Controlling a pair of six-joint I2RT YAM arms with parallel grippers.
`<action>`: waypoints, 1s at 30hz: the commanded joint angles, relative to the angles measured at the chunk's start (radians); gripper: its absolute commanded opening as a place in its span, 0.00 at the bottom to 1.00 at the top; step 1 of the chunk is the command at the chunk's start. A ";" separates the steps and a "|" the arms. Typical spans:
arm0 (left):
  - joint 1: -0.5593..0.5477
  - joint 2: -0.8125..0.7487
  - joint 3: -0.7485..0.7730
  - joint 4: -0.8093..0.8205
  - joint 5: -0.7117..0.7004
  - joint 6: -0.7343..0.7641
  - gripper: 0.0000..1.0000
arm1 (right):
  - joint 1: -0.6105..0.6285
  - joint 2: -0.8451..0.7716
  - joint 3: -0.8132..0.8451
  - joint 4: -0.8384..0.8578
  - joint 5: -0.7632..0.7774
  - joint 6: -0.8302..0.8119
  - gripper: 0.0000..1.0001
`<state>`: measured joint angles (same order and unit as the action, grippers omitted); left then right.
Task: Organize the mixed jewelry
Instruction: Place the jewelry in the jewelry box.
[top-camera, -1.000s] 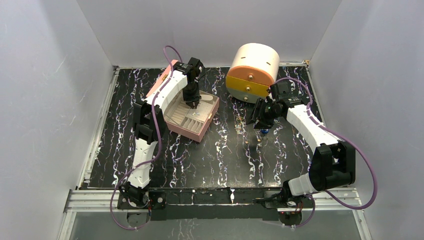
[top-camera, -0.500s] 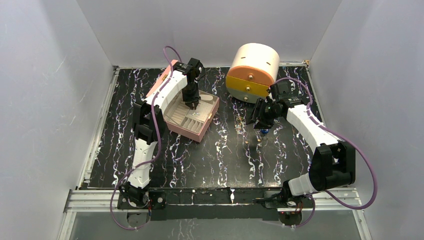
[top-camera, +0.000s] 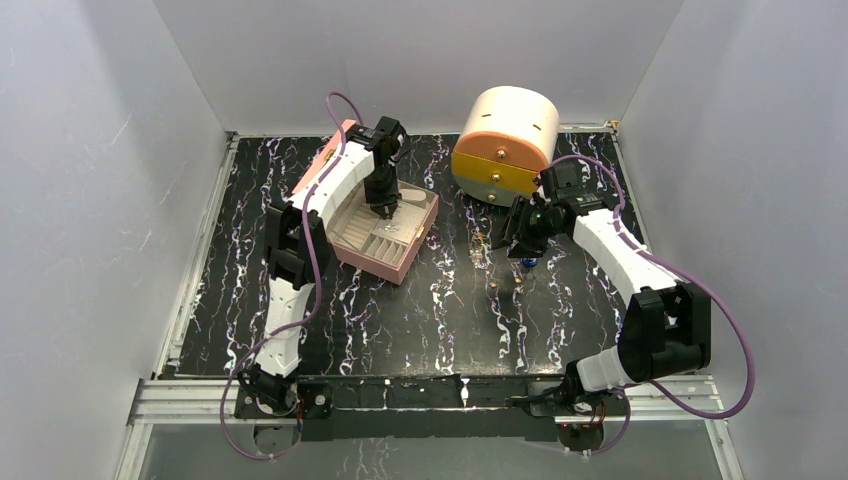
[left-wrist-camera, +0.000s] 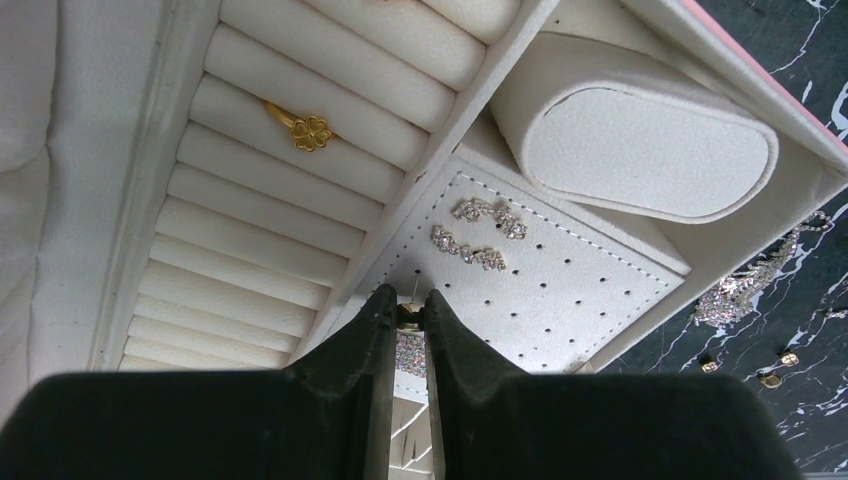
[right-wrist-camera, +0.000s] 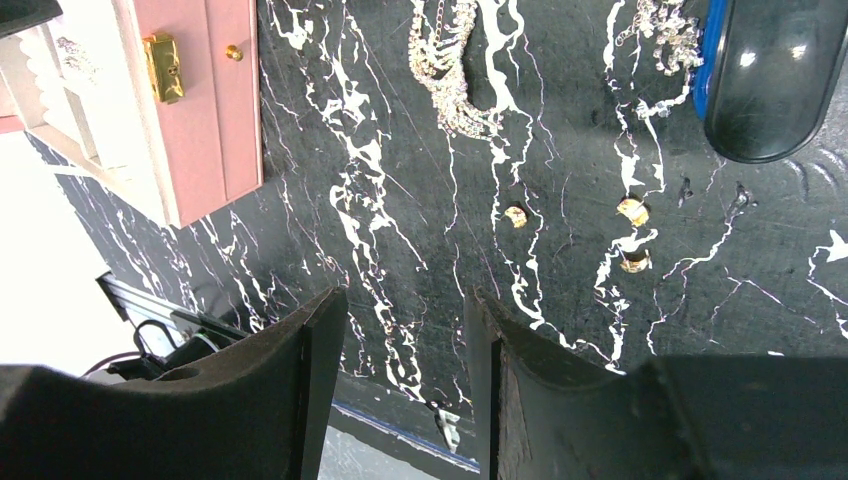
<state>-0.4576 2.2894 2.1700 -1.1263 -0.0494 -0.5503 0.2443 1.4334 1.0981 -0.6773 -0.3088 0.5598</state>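
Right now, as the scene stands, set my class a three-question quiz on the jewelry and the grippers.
1. True or false: the right gripper is shut.
2. The gold clover ring sits in: A) the ring rolls; B) a yellow drawer; C) the blue object.
3. In the right wrist view, how many small gold pieces lie loose on the table?
Key: 1 false; 2 A; 3 three.

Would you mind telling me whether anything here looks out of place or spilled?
Yes: jewelry lies loose on the black table, outside the pink box: a sparkly chain and three small gold pieces ahead of the open right gripper. Nothing looks damaged.
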 joint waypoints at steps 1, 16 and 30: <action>-0.003 -0.056 -0.015 0.028 -0.030 -0.023 0.00 | 0.007 -0.022 0.005 0.028 0.011 -0.022 0.56; -0.003 -0.037 -0.006 0.054 -0.027 -0.032 0.00 | 0.006 -0.024 0.001 0.025 0.015 -0.029 0.56; -0.003 -0.032 0.022 -0.004 -0.043 -0.024 0.01 | 0.006 -0.034 -0.010 0.027 0.015 -0.028 0.56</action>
<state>-0.4583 2.2894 2.1757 -1.0840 -0.0689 -0.5766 0.2447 1.4334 1.0973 -0.6773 -0.2970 0.5449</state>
